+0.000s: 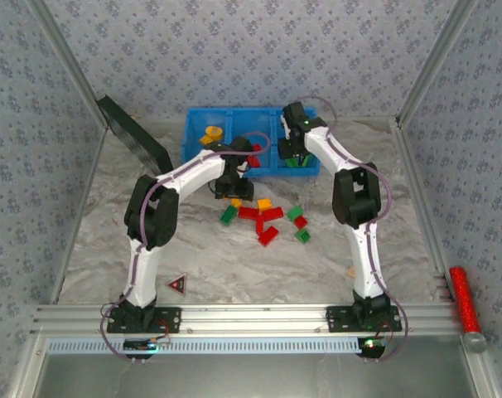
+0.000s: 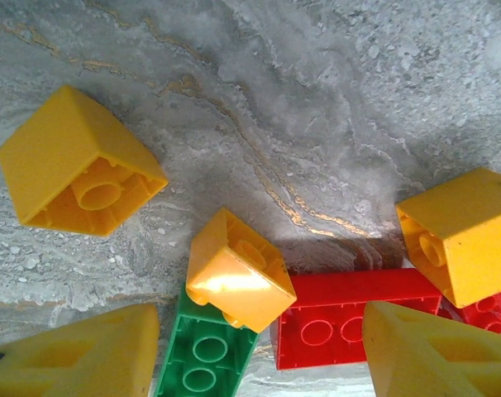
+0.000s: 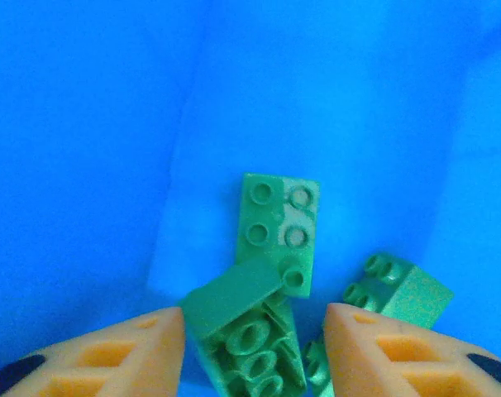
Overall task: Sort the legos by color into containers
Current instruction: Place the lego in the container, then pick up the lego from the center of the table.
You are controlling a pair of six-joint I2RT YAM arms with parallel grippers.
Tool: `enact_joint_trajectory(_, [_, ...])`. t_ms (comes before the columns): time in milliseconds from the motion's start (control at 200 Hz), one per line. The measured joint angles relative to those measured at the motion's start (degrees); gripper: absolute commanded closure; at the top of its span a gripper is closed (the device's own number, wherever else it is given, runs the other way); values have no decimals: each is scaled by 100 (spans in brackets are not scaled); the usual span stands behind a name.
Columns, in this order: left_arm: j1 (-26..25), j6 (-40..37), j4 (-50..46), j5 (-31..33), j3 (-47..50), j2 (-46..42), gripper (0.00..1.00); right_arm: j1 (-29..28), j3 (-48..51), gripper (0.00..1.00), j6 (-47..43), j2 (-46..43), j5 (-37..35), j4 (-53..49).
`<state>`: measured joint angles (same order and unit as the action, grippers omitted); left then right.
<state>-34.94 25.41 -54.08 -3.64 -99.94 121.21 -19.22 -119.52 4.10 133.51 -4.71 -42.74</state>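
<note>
The blue bin (image 1: 193, 137) stands at the back; orange-yellow pieces (image 1: 211, 134) lie in its left compartment, red ones (image 1: 255, 157) in the middle. My right gripper (image 1: 294, 152) hangs over the right compartment, open (image 3: 255, 356). A tilted green brick (image 3: 242, 327) sits between its fingers, with a gap on the right side, above other green bricks (image 3: 277, 223). My left gripper (image 1: 233, 195) hovers open (image 2: 259, 360) over the table pile: a yellow brick (image 2: 234, 277) rests on a green brick (image 2: 202, 360) beside a red brick (image 2: 350, 318). More legos (image 1: 268, 235) lie scattered nearby.
A flat black panel (image 1: 133, 133) leans at the back left. A red-and-black triangle marker (image 1: 177, 284) lies near the left arm's base. A red cylinder (image 1: 464, 298) rests on the right rail. Enclosure walls close in both sides.
</note>
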Motion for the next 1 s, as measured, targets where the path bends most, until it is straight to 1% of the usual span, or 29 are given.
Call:
enact_joint_trajectory(110, [0, 20, 0, 0, -2, 131, 37, 26, 4, 41, 11, -20, 24, 2])
enact_joint_trajectory(235, [0, 20, -4, 0, -2, 295, 41, 26, 160, 41, 13, -295, 85, 2])
enact_joint_trajectory(385, [7, 46, -2, 2, -7, 352, 46, 2, 415, 41, 37, -957, 133, 11])
enact_joint_trajectory(520, [17, 85, 22, 2, -7, 356, 52, -55, 861, 41, 101, -1681, 170, 74])
enact_joint_trajectory(690, [46, 107, 35, 0, -13, 380, 59, -184, 1856, 40, 245, -2586, 251, 151])
enact_joint_trajectory(770, [76, 101, 33, 2, -11, 380, 61, -260, 2507, 40, 391, -3016, 258, 173])
enact_joint_trajectory(855, [81, 83, 31, 4, -13, 380, 66, -319, 3200, 40, 579, -3434, 256, 120])
enact_joint_trajectory(999, [101, 11, 20, 0, -13, 372, 70, -330, 4385, 39, 973, -4135, 350, 111])
